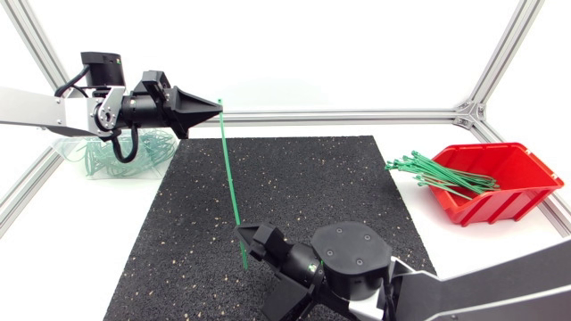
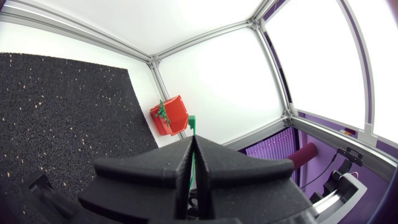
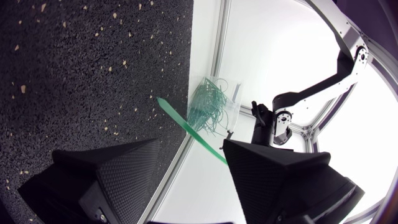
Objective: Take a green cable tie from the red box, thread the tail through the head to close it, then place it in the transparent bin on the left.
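A straight, unclosed green cable tie (image 1: 231, 183) hangs from the left tool (image 1: 218, 107).

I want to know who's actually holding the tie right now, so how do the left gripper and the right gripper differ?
The left gripper is shut on the green cable tie, pinching it near its upper end; the right gripper is open, and the tie runs between its spread fingers unclamped. The left gripper is beside the transparent bin; the right gripper is over the near part of the black mat. Both are matte black wedges lined up on the same tie.
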Tool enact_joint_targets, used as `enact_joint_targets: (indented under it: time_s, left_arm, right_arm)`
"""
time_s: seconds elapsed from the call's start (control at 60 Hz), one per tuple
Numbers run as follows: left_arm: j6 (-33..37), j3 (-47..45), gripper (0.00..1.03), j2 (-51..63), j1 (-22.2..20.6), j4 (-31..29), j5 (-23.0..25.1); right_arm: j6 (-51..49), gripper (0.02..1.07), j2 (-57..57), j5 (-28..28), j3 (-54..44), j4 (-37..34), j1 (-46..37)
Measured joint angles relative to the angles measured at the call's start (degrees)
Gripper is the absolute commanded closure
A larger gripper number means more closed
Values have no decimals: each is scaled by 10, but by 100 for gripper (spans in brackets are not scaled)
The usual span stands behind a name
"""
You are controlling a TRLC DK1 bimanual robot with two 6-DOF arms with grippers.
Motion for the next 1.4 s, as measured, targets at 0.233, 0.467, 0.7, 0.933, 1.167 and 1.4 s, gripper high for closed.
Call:
enact_joint_targets:
  time_s: [0.233, 0.467, 0.7, 0.933, 1.167, 1.4]
  left_arm:
    - [10, -4, 100, 4, -6, 0, 0]
    - [14, -5, 100, 9, -10, 0, 0]
    - [14, -10, 100, 9, -13, 0, 0]
    - [23, -11, 100, 9, -13, 0, 0]
    - [24, -11, 100, 11, -13, 0, 0]
    - [36, -20, 100, 11, -15, 0, 0]
  right_arm:
    - [0, 56, 0, -9, -6, 0, 10]
    - [0, 65, 0, -10, -6, 1, 10]
    - [0, 70, 0, -12, -6, 1, 10]
    - [-7, 101, 0, -12, -6, 1, 10]
    - [-13, 101, 0, -12, -6, 1, 10]
    - [-13, 101, 0, -14, -5, 1, 10]
